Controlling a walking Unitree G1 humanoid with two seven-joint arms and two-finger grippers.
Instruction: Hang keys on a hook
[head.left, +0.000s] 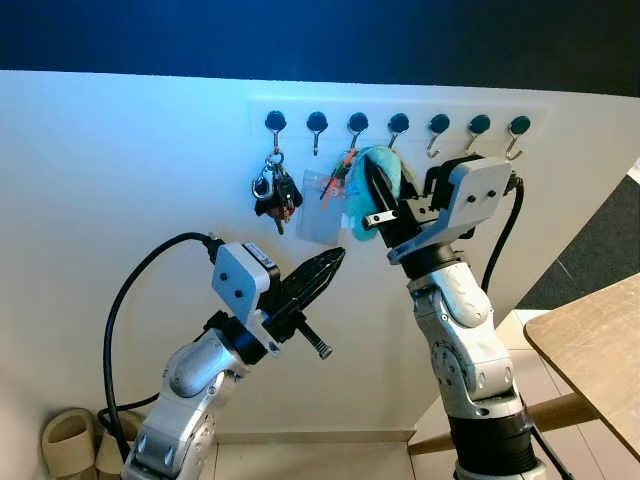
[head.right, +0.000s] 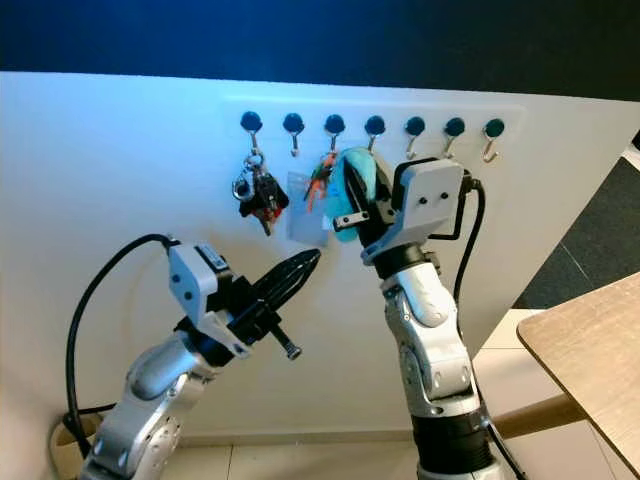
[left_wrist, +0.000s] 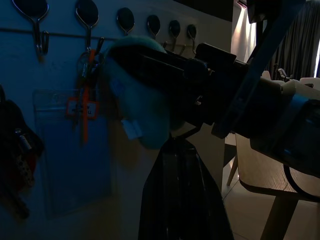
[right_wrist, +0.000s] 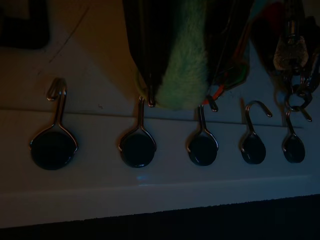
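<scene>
Holding a fluffy teal plush keyring charm (head.left: 385, 180) between its two long black fingers, the right end effector (head.left: 372, 200) sits just right of centre in the left eye view, pressed up against the row of dark round-based metal wall hooks (head.left: 398, 124). The charm's top lies at the fourth hook from the left, though I cannot tell if its ring is over the wire. It looks light, soft and squashy, so a pinch on the fur gives little control; gripping nearer the metal ring seems wiser. The left end effector (head.left: 318, 272), lower left of centre, has its fingers closed together on nothing. A dark key bunch (head.left: 274, 192) and a clear plastic badge holder (head.left: 318, 208) already hang.
</scene>
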